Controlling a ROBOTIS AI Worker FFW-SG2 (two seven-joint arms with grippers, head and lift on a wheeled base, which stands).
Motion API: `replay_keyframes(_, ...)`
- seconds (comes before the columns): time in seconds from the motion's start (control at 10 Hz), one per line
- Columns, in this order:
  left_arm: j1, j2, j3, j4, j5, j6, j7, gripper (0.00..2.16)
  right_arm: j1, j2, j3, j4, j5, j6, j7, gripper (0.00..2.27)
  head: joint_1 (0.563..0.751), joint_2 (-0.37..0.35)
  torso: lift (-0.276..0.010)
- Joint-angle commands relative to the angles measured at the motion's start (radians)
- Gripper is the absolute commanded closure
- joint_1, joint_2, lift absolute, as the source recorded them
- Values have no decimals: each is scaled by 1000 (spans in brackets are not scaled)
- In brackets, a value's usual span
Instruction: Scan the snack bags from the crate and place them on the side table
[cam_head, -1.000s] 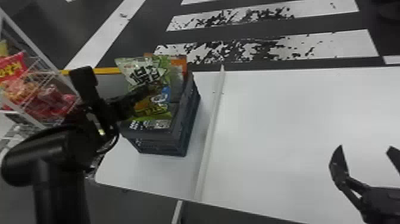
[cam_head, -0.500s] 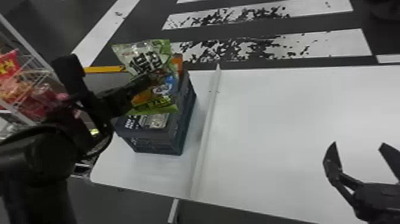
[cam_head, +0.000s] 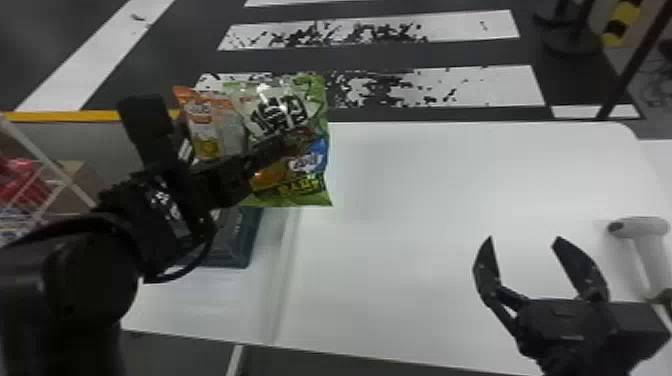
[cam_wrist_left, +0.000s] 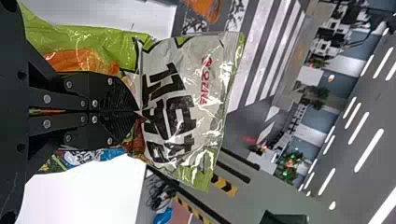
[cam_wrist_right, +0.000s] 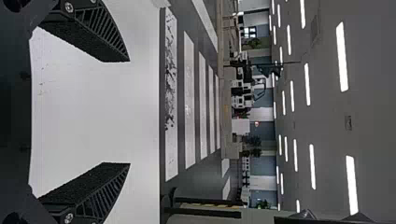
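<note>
Shifted up and rightward from the dark blue plastic crate (cam_head: 237, 245): green-and-white glossy snack bag (cam_head: 277, 112), clenched in left gripper (cam_head: 295, 140) fingers. Right gripper (cam_head: 522, 239) fingers stand apart over the smooth white surface (cam_head: 410, 190), seemingly toward its right edge.

- Rows of ceiling strip lights (cam_wrist_right: 342, 56) glowed stark white in both wrist views
- Glare streaked the crinkled green-and-white snack bag (cam_wrist_left: 205, 126)
- The white tabletop (cam_head: 450, 175) looked bright, with a soft shadow beside the handheld scanner (cam_head: 645, 227)
- The crate (cam_head: 235, 245) looked dim in the head view
</note>
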Motion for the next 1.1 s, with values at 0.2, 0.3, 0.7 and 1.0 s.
replay_keyframes(0.2, 3, -31, -253, 180, -70, -177, 61, 2135, 2, 0, -1, -1, 0, -6, -2, 87, 695, 7, -81)
replay_keyframes(0.3, 5, -31, -313, 238, -70, -241, 86, 2135, 2, 0, -1, -1, 0, -6, -2, 87, 695, -29, -81)
replay_keyframes(0.7, 29, -31, -468, 425, -24, -431, 138, 2132, 2, 0, -6, -4, 0, -6, -2, 90, 695, -141, -81)
replay_keyframes(1.0, 48, -31, -544, 507, 25, -569, 204, 124, -6, 0, -7, -3, 0, -3, -2, 90, 695, -202, -81)
